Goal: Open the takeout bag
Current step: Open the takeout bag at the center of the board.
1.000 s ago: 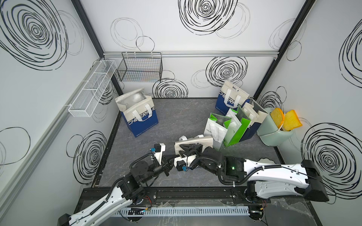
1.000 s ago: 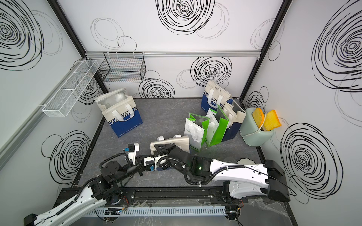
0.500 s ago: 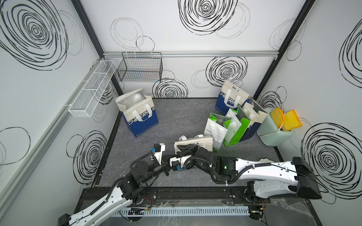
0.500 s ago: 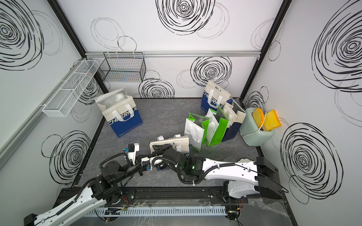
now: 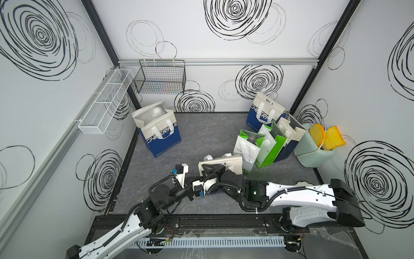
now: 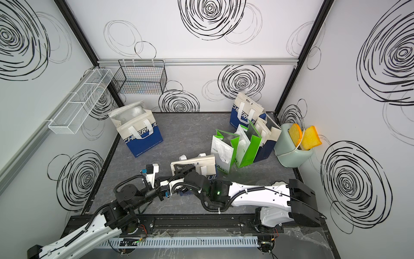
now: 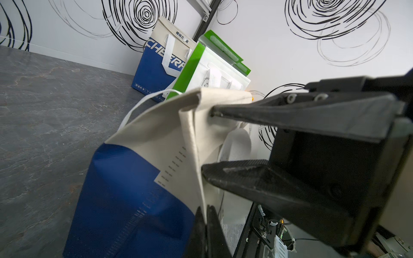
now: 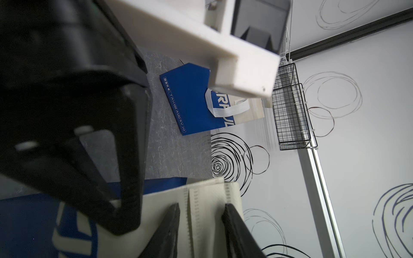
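Beige rim of the takeout bag is pinched by the left gripper; the right gripper, fingers spread, straddles its seam; next, it should close and pull apart.

My two top views looked down on the whole cell; both wrist cameras sat close behind their claws, sharing the takeout bag.

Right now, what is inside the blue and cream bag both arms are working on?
Nothing of its inside shows. The bag has its cream top still folded flat, pinched by the left gripper, with the right gripper fingers straddling the top edge. Any contents stay hidden.
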`<state>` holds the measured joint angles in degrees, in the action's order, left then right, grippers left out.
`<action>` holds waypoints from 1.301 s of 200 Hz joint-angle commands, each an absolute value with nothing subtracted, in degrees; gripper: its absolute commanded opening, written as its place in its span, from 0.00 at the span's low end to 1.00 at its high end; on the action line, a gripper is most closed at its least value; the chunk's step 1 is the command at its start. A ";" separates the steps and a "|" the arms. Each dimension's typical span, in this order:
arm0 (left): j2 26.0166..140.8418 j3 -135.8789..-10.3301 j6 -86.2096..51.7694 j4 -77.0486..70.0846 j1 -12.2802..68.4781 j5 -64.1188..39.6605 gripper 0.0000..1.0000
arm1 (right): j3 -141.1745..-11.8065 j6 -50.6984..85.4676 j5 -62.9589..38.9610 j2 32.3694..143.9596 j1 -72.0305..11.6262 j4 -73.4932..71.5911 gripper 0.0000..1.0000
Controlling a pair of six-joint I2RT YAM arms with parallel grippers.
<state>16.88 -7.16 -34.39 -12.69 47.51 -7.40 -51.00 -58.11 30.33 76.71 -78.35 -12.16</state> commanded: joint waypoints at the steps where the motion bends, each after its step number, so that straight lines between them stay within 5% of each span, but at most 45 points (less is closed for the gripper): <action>1: 17.03 -7.67 -34.10 -12.60 48.34 -9.84 0.00 | -51.60 -61.53 37.39 78.32 -77.43 -15.06 0.33; 65: 17.09 -7.62 -34.18 -12.58 48.56 -9.80 0.00 | -52.07 -59.89 37.36 77.72 -77.38 -15.27 0.18; 96: 17.12 -7.65 -34.19 -12.57 48.52 -9.55 0.00 | -53.13 -56.86 35.81 77.17 -77.21 -13.27 0.00; 260: 16.52 -8.28 -33.84 -10.63 48.82 -8.24 0.00 | -64.23 -32.48 13.54 69.96 -66.73 1.73 0.00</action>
<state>16.75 -7.31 -34.04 -12.97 47.97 -6.13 -60.01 -35.55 13.93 72.93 -70.13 3.16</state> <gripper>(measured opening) 0.065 0.045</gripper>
